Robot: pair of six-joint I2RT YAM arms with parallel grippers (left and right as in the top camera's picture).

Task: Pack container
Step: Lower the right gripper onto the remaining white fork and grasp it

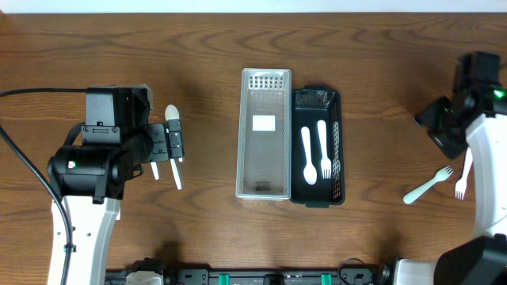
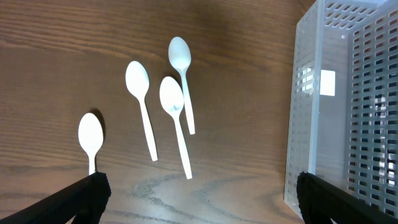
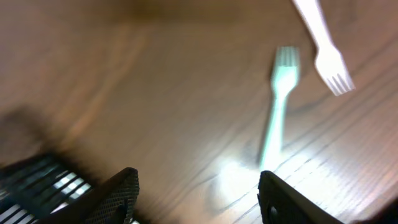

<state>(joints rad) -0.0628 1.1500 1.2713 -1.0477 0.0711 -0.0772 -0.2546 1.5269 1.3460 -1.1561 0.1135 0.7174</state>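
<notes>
A clear slotted container (image 1: pixel 264 133) stands mid-table beside a black slotted container (image 1: pixel 336 142) that holds a white spoon (image 1: pixel 307 156) and a white fork (image 1: pixel 324 149). Several white spoons (image 2: pixel 176 112) lie left of the clear container (image 2: pixel 336 106); the overhead view shows them partly under my left arm (image 1: pixel 173 131). My left gripper (image 2: pixel 198 202) is open and empty above them. Two white forks (image 1: pixel 428 186) (image 1: pixel 462 178) lie at the right; in the right wrist view they show blurred (image 3: pixel 277 106) (image 3: pixel 323 43). My right gripper (image 3: pixel 199 196) is open and empty, above the table left of the forks.
The wooden table (image 1: pixel 198 63) carries nothing else. A black cable (image 1: pixel 24 162) runs along the left side. The black container's corner shows at the lower left of the right wrist view (image 3: pixel 37 183).
</notes>
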